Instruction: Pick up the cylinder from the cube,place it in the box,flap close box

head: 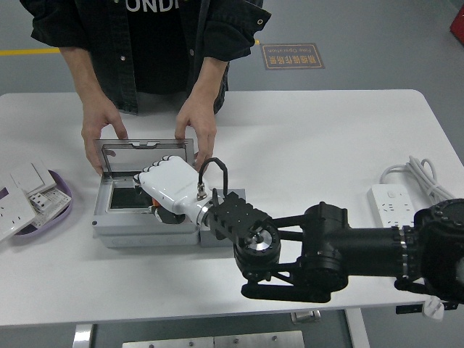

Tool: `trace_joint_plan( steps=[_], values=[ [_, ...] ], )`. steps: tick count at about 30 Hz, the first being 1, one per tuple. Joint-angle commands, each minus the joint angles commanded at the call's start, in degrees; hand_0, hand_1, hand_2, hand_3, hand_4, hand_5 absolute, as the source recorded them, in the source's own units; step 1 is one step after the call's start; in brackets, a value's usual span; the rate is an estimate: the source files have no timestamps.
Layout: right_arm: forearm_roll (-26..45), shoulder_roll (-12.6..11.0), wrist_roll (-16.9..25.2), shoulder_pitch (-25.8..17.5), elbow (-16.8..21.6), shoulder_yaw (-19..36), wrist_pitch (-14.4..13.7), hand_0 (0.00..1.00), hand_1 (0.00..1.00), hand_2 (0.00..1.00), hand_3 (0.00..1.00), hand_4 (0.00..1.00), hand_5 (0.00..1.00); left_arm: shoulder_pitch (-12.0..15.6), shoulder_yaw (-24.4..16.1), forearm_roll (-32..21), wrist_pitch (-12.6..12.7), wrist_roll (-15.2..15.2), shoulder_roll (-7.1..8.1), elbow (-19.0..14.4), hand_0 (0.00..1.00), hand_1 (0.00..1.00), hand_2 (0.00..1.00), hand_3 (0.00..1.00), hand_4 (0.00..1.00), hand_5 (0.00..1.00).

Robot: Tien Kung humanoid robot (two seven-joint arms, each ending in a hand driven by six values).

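Note:
An open grey box (130,233) stands left of centre, its clear lid (145,152) tilted up at the back. A person's two hands (197,127) hold the lid's corners. My right hand (161,204), white on a black arm, reaches down into the box from the right. Its fingers are curled low inside the box. The grey cube (217,238) sits against the box's right side, mostly hidden under my wrist. My left arm is out of view.
A purple tray (61,210) with white switch plates lies at the left edge. A white power strip (395,199) and its coiled cable (428,177) lie at the right. The person stands at the far side.

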Motion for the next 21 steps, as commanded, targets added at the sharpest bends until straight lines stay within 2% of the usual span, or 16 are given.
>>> trace_joint_plan(
  steps=[1,2,7,8,12,13,14,18,19,21],
  values=[
    [0.0,0.0,0.1,0.0,-0.1,0.0,0.0,0.718,0.679,0.692,0.658,0.575,0.175,0.0,0.0,0.0,0.0,0.0,-0.01,0.0,0.602,0.626,0.618,0.636,0.708,0.241],
    [0.1,0.0,0.2,0.0,-0.1,0.0,-0.1,0.727,0.684,0.694,0.663,0.647,0.235,0.0,0.0,0.1,0.0,0.0,-0.03,0.0,0.602,0.626,0.618,0.637,0.708,0.242],
    [0.4,0.0,0.9,-0.2,-0.4,0.1,-0.6,0.727,0.684,0.694,0.663,0.647,0.235,-0.1,0.0,0.4,0.0,0.0,-0.15,-0.1,0.602,0.626,0.618,0.637,0.708,0.242],
    [0.4,0.0,1.0,-0.2,-0.5,0.1,-0.6,0.753,0.691,0.703,0.721,0.841,0.365,-0.1,0.0,0.4,0.0,0.0,-0.17,-0.1,0.602,0.626,0.616,0.635,0.707,0.243],
    [0.8,0.0,1.5,-0.3,-0.5,0.4,-0.9,0.753,0.691,0.703,0.721,0.841,0.365,-0.1,0.0,0.5,0.1,0.0,-0.21,-0.2,0.602,0.626,0.616,0.635,0.707,0.243],
    [1.2,0.0,1.6,-0.4,-0.4,0.5,-1.2,0.777,0.694,0.701,0.764,0.932,0.423,-0.1,0.0,0.5,0.1,0.0,-0.22,-0.2,0.602,0.625,0.616,0.634,0.703,0.239],
    [2.0,0.0,1.9,-0.5,-0.2,0.7,-1.6,0.777,0.694,0.701,0.764,0.932,0.423,0.0,0.0,0.5,0.1,0.0,-0.23,-0.2,0.602,0.625,0.616,0.634,0.703,0.239],
    [6.6,0.0,4.1,-1.4,1.6,2.6,-4.4,0.777,0.694,0.701,0.764,0.932,0.423,0.1,0.0,0.6,0.2,0.0,-0.37,-0.3,0.602,0.625,0.616,0.634,0.703,0.239],
    [7.7,0.0,4.8,-1.7,2.1,3.0,-5.1,0.782,0.694,0.703,0.769,0.970,0.458,0.1,0.0,0.6,0.2,0.0,-0.42,-0.3,0.602,0.624,0.616,0.634,0.701,0.237],
    [10.3,0.0,6.0,-2.3,3.7,4.1,-6.4,0.782,0.694,0.703,0.769,0.970,0.458,0.3,0.0,0.5,0.2,0.0,-0.55,-0.3,0.602,0.624,0.616,0.634,0.701,0.237]
  ],
)
